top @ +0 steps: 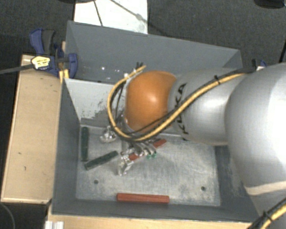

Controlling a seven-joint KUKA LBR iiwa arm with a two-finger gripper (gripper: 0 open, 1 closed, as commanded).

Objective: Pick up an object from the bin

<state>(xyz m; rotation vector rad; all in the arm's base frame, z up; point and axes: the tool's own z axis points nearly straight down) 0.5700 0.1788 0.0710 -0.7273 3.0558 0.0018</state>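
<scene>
My gripper (126, 162) hangs low over the middle of the bin floor, under the arm's orange dome, and much of it is hidden. Just left of it a dark green stick (101, 160) lies slanted on the floor, its right end close to the gripper. A second dark green stick (85, 143) lies lengthwise along the left wall. A small red piece (158, 143) shows right of the gripper, partly hidden by the arm. I cannot tell whether anything is held.
A long red-brown bar (142, 198) lies flat along the bin's front wall. The big silver arm covers the right and back of the bin. The bare floor lies to the right front of the gripper.
</scene>
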